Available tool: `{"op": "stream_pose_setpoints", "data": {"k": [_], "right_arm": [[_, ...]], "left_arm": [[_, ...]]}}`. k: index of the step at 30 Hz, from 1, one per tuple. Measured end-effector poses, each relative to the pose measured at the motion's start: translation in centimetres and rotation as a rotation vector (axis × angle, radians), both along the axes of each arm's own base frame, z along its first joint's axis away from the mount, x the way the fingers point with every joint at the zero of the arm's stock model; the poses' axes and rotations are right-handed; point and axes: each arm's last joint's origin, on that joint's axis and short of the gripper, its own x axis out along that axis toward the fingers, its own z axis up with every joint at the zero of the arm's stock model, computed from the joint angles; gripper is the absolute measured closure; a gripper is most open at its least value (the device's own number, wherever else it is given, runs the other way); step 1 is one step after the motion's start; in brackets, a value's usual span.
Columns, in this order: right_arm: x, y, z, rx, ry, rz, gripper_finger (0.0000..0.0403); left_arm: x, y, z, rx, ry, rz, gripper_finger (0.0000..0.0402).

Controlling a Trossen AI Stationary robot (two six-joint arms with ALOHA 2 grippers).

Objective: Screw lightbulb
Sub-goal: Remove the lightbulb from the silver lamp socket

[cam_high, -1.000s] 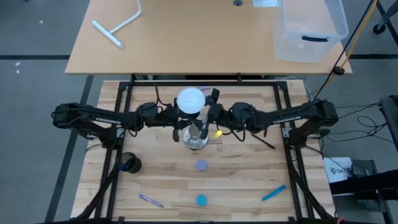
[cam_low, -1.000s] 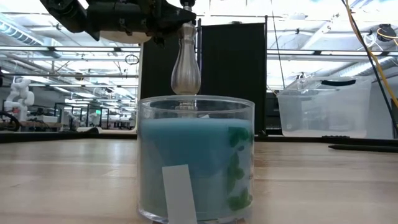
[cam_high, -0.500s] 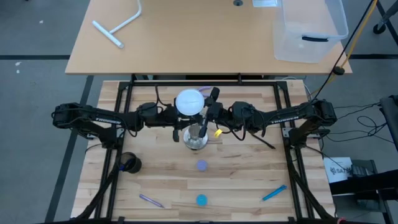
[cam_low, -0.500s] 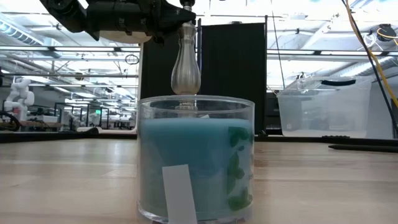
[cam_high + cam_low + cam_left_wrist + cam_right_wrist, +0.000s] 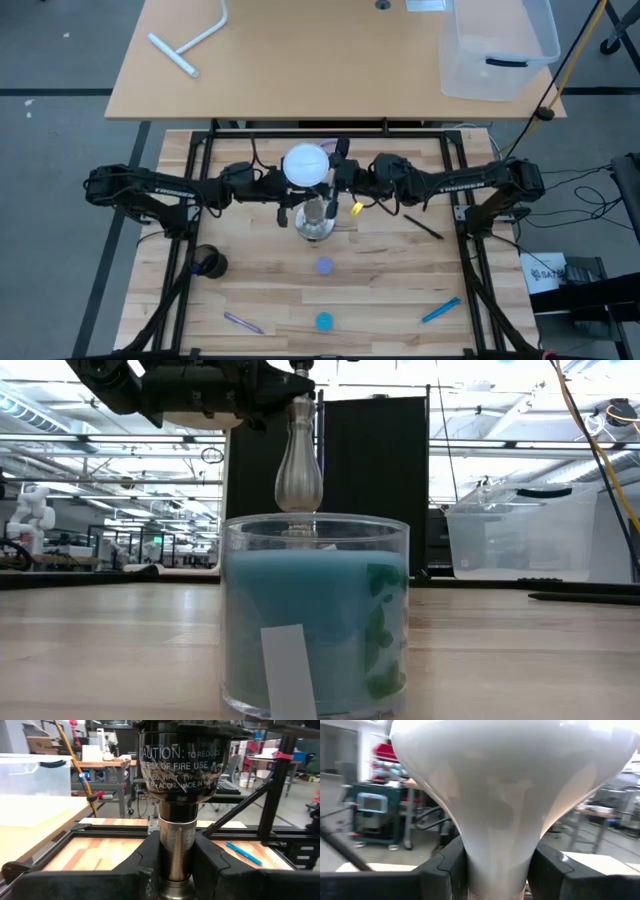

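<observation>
The lightbulb [image 5: 306, 164] sits at the centre of the high view, upright over the silvery socket stand [image 5: 314, 222], whose round base rests on the wooden surface [image 5: 380, 290] just below it. The left claw [image 5: 175, 857] comes in from the frame's left and is clamped on the stand's metal post below the black socket; its fingers [image 5: 142, 862] press both sides of the post. The right claw [image 5: 497, 865] comes in from the frame's right and holds the lightbulb by its narrow neck, fingers [image 5: 445, 865] tight against the white glass.

Both arms meet in the middle band of the surface, well clear of its black frame rails. The lower half of the high view is mostly open wood: a black cup [image 5: 209, 263] at lower left, a purple disc [image 5: 324, 265] and a blue disc [image 5: 323, 321] below centre, a purple pen [image 5: 243, 322] and a blue pen [image 5: 441, 310] near the bottom edge. In the low view a blue candle jar [image 5: 315, 615] fills the foreground, hiding the stand's base
</observation>
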Motion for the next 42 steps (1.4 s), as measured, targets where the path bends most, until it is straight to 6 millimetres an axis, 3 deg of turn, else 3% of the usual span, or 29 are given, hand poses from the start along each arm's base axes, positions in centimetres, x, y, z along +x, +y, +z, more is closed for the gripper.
{"op": "stream_pose_setpoints", "data": {"k": [10, 25, 36, 42], "right_arm": [[-0.3, -2.7, -0.1, 0.084, 0.029, 0.215, 0.0253], [-0.5, -3.8, 0.2, 0.106, 0.061, 0.503, 0.0251], [-0.3, -3.6, 1.2, 0.057, 0.081, 0.514, 0.0246], [-0.2, -2.9, 1.2, -0.007, 0.078, 0.502, 0.0199]], "left_arm": [[0.0, -0.2, 0.0, 0.002, 0.0, -0.065, 0.0326], [0.0, -0.4, 0.1, 0.005, -0.01, -0.128, 0.0326], [0.0, -0.4, 0.1, 0.007, 0.002, -0.143, 0.0326], [0.0, -0.5, 0.0, 0.01, 0.004, -0.154, 0.0326]]}}
